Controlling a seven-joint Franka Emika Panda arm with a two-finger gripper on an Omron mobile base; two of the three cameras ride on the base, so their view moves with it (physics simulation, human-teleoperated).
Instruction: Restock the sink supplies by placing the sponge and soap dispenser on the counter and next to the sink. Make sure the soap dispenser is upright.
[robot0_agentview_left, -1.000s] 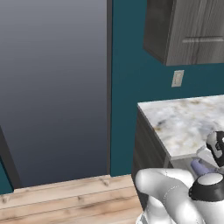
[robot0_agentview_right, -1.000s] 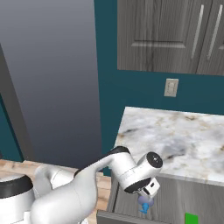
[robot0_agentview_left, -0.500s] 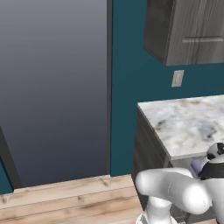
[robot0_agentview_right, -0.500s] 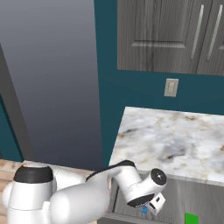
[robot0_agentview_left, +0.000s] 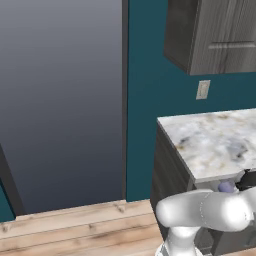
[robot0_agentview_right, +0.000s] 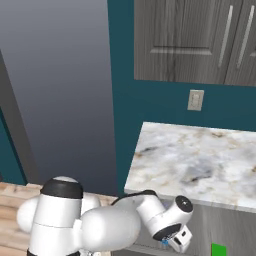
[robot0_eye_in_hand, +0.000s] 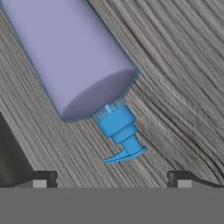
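Claw (robot0_eye_in_hand: 109, 177) spread wide, dark fingertips (robot0_eye_in_hand: 41, 178) well apart and gripping nothing, poised just over the blue pump top of the rounded greyish-lavender soap dispenser (robot0_eye_in_hand: 70, 52). Dispenser lying on its side on a dark grey wood-grain surface (robot0_eye_in_hand: 183, 87), nozzle pointing toward the claw; same bottle glimpsed below the edge of the white-and-grey veined marble counter (robot0_agentview_left: 215, 145). Small green sponge (robot0_agentview_right: 218, 249) low at the right, apart from the arm.
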